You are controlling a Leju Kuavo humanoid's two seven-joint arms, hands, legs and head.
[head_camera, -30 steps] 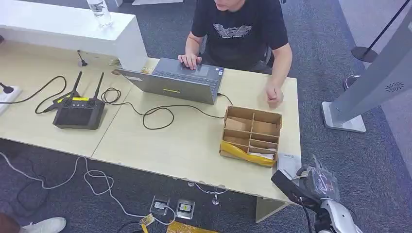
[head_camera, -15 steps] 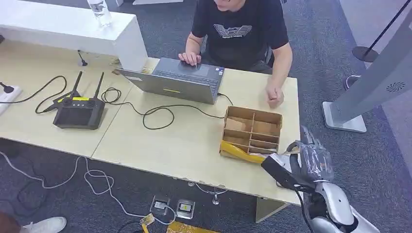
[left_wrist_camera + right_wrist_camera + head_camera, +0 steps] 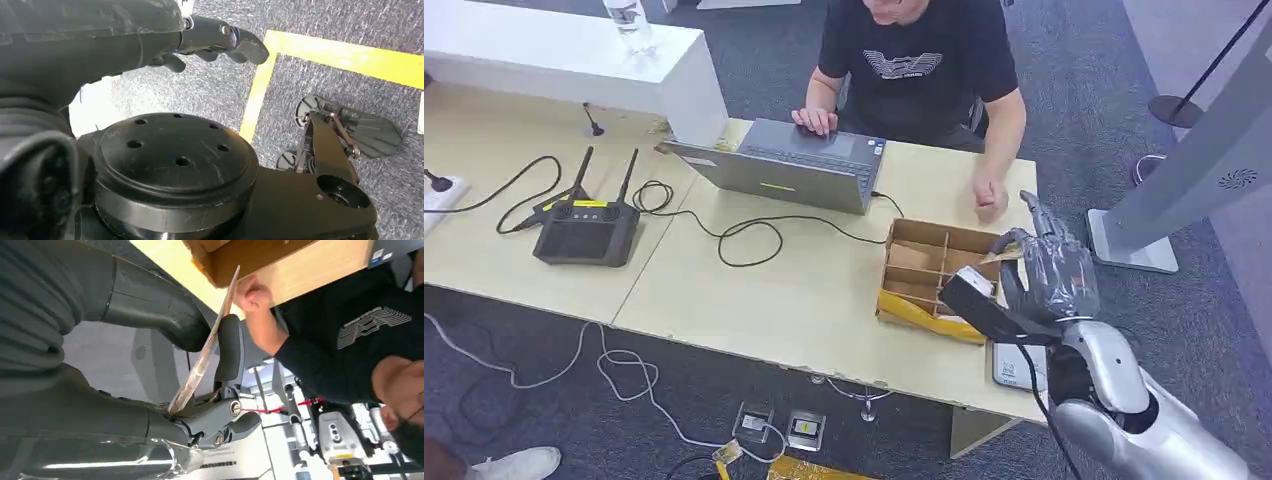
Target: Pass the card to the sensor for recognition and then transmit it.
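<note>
Right robot hand (image 3: 1049, 275): gripping the card (image 3: 202, 357) between thick thumb and a dark finger, seen edge-on in the right wrist view; hovering over the right end of the counter (image 3: 804, 290), just beside the divided box (image 3: 939, 275).
Card: sitting pinched in the right robot hand, its upper edge reaching toward the box's brown wall in the right wrist view; hidden behind the fingers in the head view.
Left robot hand (image 3: 215, 42): hanging over grey carpet (image 3: 325, 30) with a yellow floor line (image 3: 345, 55); holding nothing, fingers curling loosely and slightly apart.
Divided box: standing on the counter's right part, a yellow strip lying along its near side.
Sensor (image 3: 1014, 365): lying flat at the counter's near right corner, below the right robot hand.
Person (image 3: 924, 60): sitting across the counter, one hand resting on the laptop (image 3: 784, 165), the other fist (image 3: 989, 200) on the counter near the box.
Controller (image 3: 584, 230): lying on the counter's left part, antennas pointing up, cables trailing around it.
</note>
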